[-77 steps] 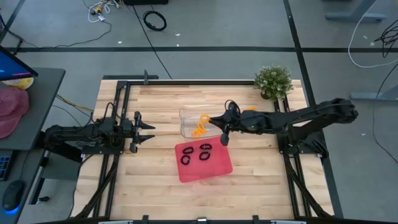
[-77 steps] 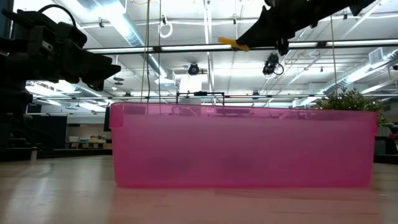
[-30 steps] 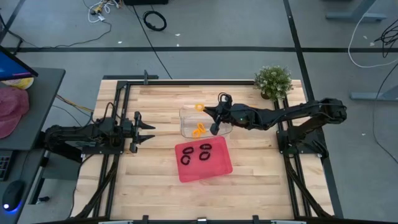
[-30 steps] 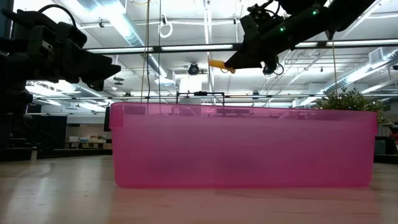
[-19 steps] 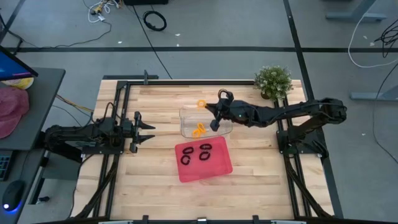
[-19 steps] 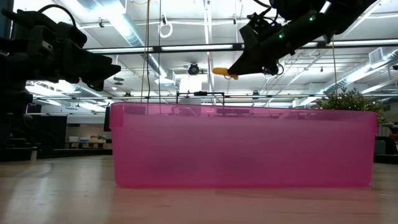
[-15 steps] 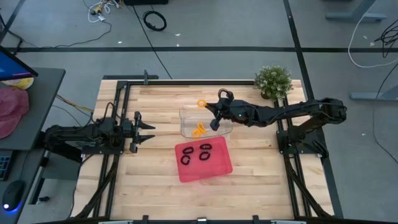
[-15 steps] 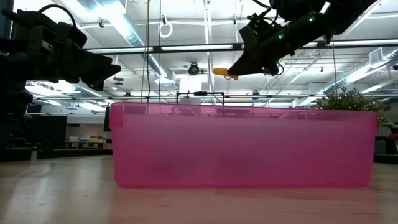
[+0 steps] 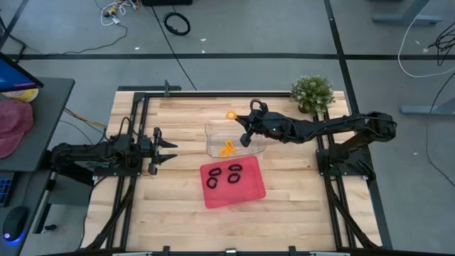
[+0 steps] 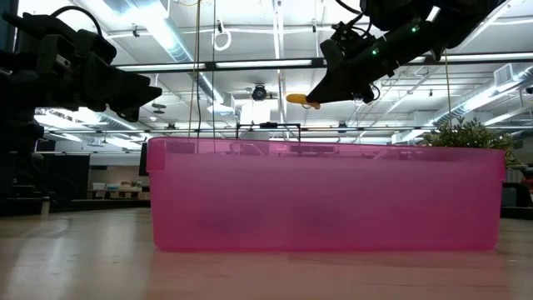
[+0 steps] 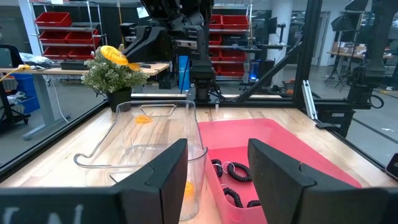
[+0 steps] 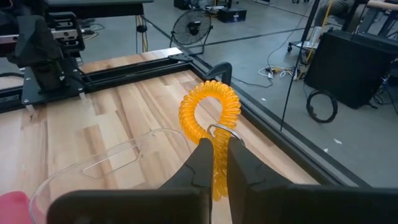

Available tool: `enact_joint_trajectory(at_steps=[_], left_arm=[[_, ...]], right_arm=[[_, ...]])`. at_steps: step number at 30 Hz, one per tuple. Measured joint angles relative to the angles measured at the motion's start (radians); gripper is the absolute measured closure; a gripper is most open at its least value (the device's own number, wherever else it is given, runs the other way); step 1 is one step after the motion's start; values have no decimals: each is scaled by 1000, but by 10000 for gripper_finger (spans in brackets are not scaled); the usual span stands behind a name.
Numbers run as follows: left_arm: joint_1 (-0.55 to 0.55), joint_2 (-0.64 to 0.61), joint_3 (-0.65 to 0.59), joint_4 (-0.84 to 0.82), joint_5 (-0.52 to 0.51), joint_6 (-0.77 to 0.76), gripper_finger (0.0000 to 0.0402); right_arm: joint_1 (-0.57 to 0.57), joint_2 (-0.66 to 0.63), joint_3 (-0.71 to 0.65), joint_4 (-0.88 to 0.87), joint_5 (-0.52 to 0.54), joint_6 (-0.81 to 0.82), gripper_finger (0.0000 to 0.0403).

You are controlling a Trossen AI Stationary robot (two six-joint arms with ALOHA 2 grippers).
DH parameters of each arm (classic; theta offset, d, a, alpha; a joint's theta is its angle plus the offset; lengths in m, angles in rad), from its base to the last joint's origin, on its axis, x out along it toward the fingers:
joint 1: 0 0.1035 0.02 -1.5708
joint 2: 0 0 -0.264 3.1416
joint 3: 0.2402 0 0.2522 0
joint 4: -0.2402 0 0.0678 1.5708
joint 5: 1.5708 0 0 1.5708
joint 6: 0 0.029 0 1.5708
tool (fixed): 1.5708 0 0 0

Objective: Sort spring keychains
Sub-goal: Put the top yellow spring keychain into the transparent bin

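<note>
Right tool (image 12: 214, 163) is clamped on an orange spring keychain (image 12: 209, 118) – pinched at the bottom of its loop by the metal split ring, coil standing up above the fingertips, loop face-on to the wrist camera. In the high view the right tool (image 9: 239, 126) holds it (image 9: 231, 115) in the air over the far rim of the clear bin (image 9: 213, 148); in the low view the keychain (image 10: 301, 100) reads edge-on, long axis about level.

Clear bin is transparent plastic with rounded corners; more orange keychains (image 9: 227, 148) lie inside. Just beside it on the near side is the red tray (image 9: 249, 193), translucent pinkish-red plastic, rectangular, with black keychains (image 9: 225, 175) on its floor – tight black coils closed into small loops.

Left tool (image 9: 169, 151) waits at the left side of the wooden plank worktop (image 9: 175, 192), fingers apart, holding nothing. No readable writing on anything
</note>
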Motion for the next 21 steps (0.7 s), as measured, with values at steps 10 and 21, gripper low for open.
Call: enact_joint_trajectory(at_steps=[10,21], left_arm=[[0,0,0,0,0,0,229],[0,0,0,0,0,0,229]], right_arm=[[-10,0,0,-3,1,-3,391],[-10,-1,0,-4,-10,1,396]])
